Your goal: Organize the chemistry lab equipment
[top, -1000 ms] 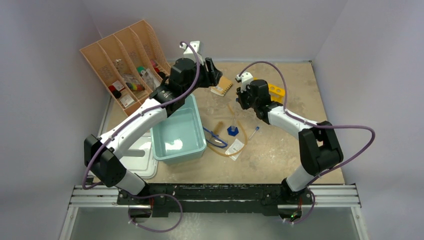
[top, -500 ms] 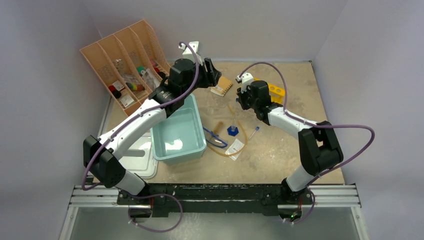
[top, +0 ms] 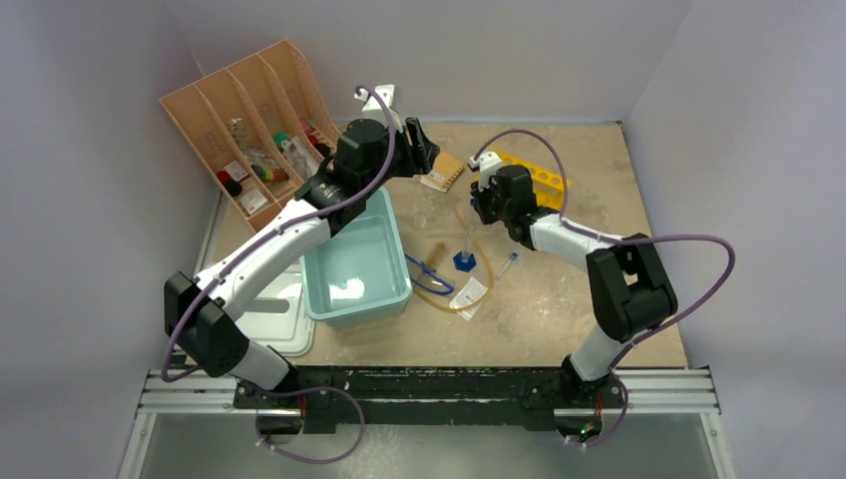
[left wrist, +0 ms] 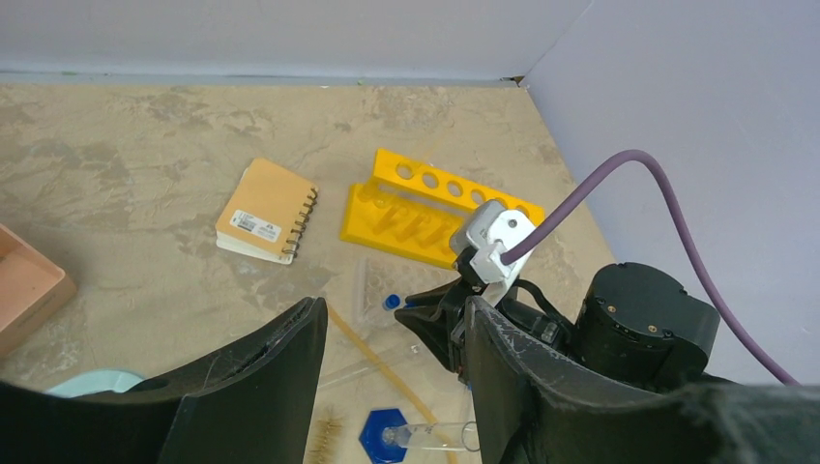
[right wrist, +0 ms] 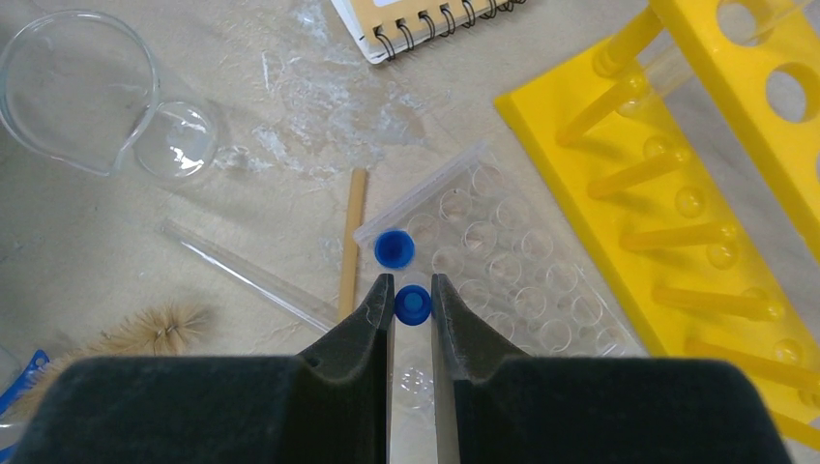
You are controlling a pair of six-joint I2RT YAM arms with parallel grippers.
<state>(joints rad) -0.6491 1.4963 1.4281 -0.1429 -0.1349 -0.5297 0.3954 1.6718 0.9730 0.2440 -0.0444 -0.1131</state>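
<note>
My right gripper [right wrist: 413,292] is shut on a thin clear test tube [right wrist: 413,305] just below its blue cap, held over a clear well plate [right wrist: 503,271]. A second blue-capped tube [right wrist: 394,248] stands at the plate's edge. Amber tubing [right wrist: 352,242], a brush [right wrist: 145,329] and a clear rod [right wrist: 247,274] lie to the left. My left gripper [left wrist: 395,319] hangs open above the table, nothing between its fingers; below it lies the cylinder with the blue hexagonal base [left wrist: 392,435]. Blue-rimmed goggles [top: 431,277] and another test tube [top: 508,263] lie mid-table.
A yellow tube rack [right wrist: 677,193] sits right of the well plate, a spiral notebook [left wrist: 266,211] behind it, and a glass beaker [right wrist: 77,92] to the left. The teal tub [top: 391,239], peach organiser [top: 214,125] and a white lid [top: 279,314] stand on the left.
My right gripper has moved slightly down, still holding the tube. The left arm has barely moved.
</note>
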